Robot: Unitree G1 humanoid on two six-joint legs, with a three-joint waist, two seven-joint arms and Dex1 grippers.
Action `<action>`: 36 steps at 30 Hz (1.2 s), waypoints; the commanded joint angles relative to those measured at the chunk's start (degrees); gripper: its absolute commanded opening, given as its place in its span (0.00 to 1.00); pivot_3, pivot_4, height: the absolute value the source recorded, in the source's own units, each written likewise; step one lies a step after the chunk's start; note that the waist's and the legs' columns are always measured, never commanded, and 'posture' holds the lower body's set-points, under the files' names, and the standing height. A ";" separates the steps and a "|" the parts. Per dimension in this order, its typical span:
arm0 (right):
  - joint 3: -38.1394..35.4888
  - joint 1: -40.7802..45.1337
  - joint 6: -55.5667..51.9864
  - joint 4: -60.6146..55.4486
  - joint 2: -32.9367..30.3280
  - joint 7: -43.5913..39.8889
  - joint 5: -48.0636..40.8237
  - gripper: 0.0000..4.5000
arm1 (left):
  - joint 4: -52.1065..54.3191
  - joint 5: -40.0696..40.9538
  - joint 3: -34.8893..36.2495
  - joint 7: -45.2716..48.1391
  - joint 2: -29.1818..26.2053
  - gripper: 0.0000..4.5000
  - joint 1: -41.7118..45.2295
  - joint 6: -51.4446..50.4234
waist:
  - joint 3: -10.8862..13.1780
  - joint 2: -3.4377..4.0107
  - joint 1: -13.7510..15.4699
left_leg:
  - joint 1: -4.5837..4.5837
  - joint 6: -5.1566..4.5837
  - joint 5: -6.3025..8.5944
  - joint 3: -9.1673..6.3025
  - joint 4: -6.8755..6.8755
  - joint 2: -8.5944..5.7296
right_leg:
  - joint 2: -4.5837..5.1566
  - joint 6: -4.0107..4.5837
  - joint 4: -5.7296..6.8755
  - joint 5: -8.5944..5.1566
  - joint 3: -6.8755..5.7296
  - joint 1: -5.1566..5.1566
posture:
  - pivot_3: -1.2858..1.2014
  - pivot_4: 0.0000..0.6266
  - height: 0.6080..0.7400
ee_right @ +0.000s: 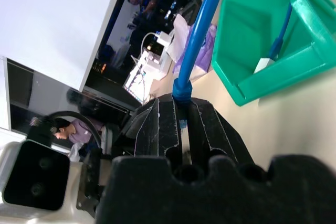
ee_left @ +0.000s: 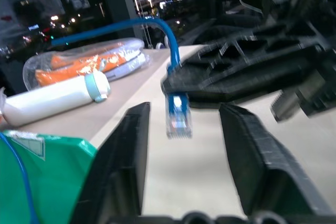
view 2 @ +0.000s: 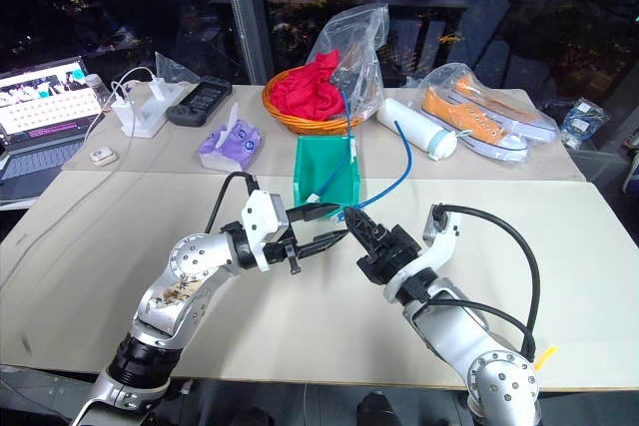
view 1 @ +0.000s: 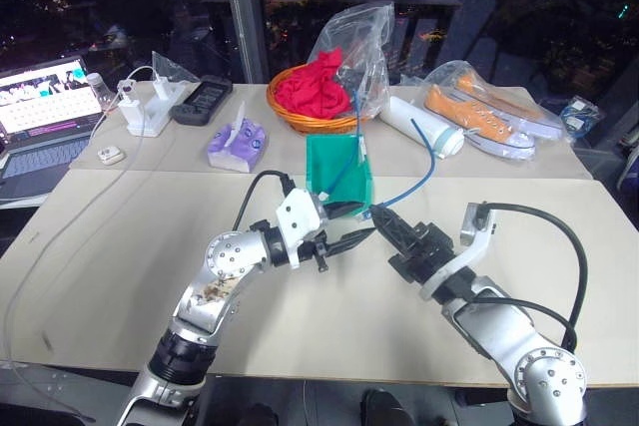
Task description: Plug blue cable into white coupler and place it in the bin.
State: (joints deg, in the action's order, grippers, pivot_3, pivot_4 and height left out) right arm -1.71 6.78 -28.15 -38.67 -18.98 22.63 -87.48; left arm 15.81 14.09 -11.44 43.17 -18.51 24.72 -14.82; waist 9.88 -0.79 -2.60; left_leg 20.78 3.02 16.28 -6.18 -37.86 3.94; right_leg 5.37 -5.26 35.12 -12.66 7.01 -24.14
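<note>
Far left of the frame: an open laptop (view 1: 40, 107), then white chargers (view 1: 150, 107) and a purple tissue pack (view 1: 237, 144) toward upper centre.

Left gripper (view 1: 349, 239), lower centre-left: fingers parted, nothing between them. In the left wrist view its two fingers (ee_left: 121, 166) stand either side of a clear plug, not touching it.

The bin (view 1: 339, 172) stands upright at frame centre, just beyond both grippers. The white coupler (view 1: 361, 150) leans at the bin's left inner wall with a blue lead running into it.

The blue cable (view 1: 414, 177) arcs from the right gripper up toward the white bottle (view 1: 424, 125) right of centre.

Right gripper (view 1: 384, 224), lower centre-right: fingers pinched tight on the blue cable just behind its free plug (ee_left: 178, 116).

Upper right: bagged orange shoes (view 1: 489, 112).
</note>
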 commanded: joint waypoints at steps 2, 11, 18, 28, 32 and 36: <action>-2.03 0.70 1.04 -1.64 -0.59 0.82 4.77 0.00 | 5.04 -1.06 5.64 -8.56 -0.01 0.46 -1.51 -4.41 | 0.00 0.00 -0.14 | 0.00 0.00 0.00 0.00 0.00 0.00 | 0.00 0.00 0.01 0.00 0.00 -0.02 | 0.52 0.24 0.86; 0.84 2.04 -3.05 1.11 -1.94 -2.54 9.07 0.00 | 22.82 -8.75 9.48 -26.81 2.57 0.46 -15.52 -18.35 | 0.00 0.01 -0.01 | 0.07 -0.01 0.01 0.00 0.02 0.00 | 0.01 0.00 -0.01 0.00 0.00 -0.08 | 0.52 0.24 0.86; 1.75 4.40 -7.57 3.32 -3.44 -8.59 6.23 0.00 | 21.43 -7.05 10.54 -28.38 6.19 0.46 -28.60 -12.62 | -0.01 0.02 -0.02 | 0.04 -0.02 0.02 0.00 0.03 0.01 | 0.01 0.01 0.00 0.00 0.00 -0.07 | 0.52 0.24 0.86; 0.90 5.08 -11.07 4.11 -4.97 -8.53 2.75 0.00 | 26.61 -5.41 11.22 -33.49 11.08 0.63 -39.10 -13.44 | -0.01 0.01 -0.02 | 0.10 -0.03 0.03 0.00 0.02 0.00 | 0.02 0.00 -0.04 0.00 -0.01 -0.07 | 0.52 0.24 0.86; 1.05 5.72 -11.74 4.39 -4.60 -8.15 1.79 0.00 | 27.19 -6.70 10.34 -34.72 10.57 0.97 -40.25 -14.46 | -0.01 0.01 -0.02 | 0.09 -0.04 0.03 0.00 0.02 0.00 | 0.02 0.01 -0.04 -0.01 -0.01 -0.07 | 0.52 0.24 0.86; 0.87 6.31 -12.09 4.93 -4.77 -8.13 0.91 0.00 | 25.26 -7.82 9.05 -35.94 10.57 1.00 -39.44 -15.89 | -0.01 0.01 -0.01 | 0.09 -0.04 0.03 0.00 0.02 0.00 | 0.02 0.00 -0.04 -0.01 -0.01 -0.06 | 0.52 0.24 0.86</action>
State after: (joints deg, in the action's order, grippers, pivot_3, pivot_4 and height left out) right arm -0.33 12.54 -39.82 -32.84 -23.73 14.82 -84.75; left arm 40.44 6.87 -1.67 7.84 -8.03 -15.32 -30.60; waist 9.87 -0.78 -2.62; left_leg 20.87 2.98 16.31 -6.18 -37.83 3.94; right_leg 5.38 -5.25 35.08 -12.67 7.00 -24.20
